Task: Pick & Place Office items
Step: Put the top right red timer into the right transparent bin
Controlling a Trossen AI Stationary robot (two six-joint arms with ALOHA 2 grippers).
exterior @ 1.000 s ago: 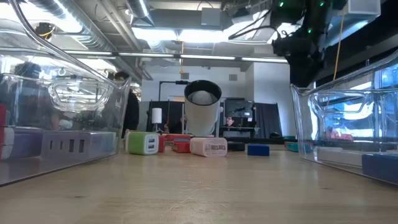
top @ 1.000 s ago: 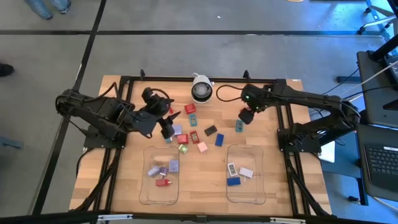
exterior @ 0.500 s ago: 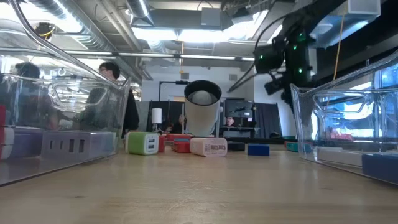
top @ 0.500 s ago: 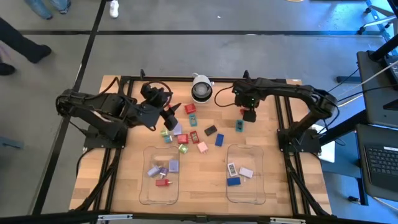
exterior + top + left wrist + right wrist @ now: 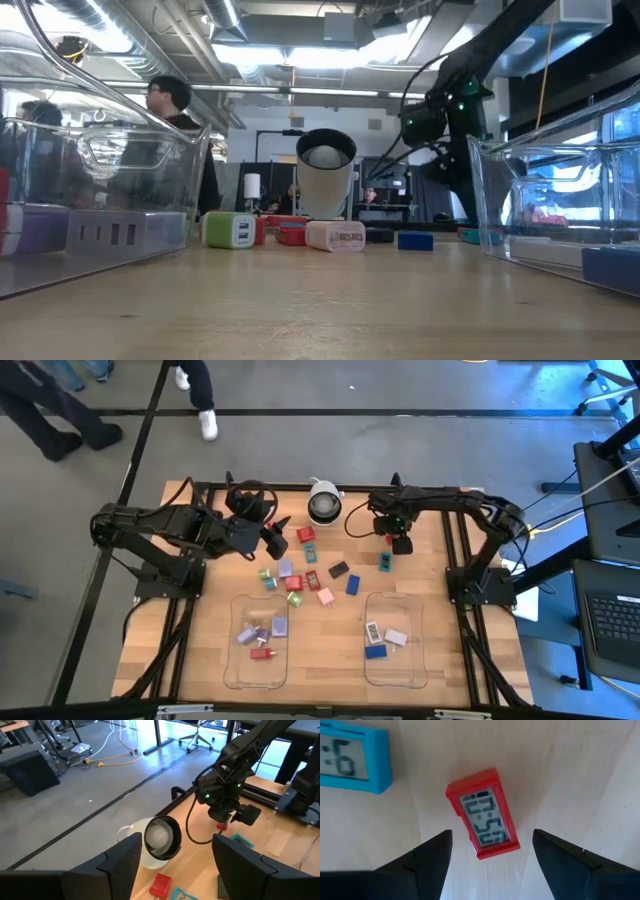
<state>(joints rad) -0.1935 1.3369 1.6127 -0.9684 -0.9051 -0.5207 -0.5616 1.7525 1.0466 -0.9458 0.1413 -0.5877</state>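
Now | right end effector (image 5: 492, 865) released, fingers astride | red clock block (image 5: 483, 820) below, untouched

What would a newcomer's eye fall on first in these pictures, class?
Probably the scatter of small coloured office items mid-table, between the two dark arms and just in front of the white-and-black camera dome at the far edge. Next, the right gripper, open, hovering directly over a red block with a small digit display. Two clear trays at the near edge already hold several pieces.

Digits "3:57" on red clock (image 5: 482, 815); "6" on blue clock (image 5: 351, 762)
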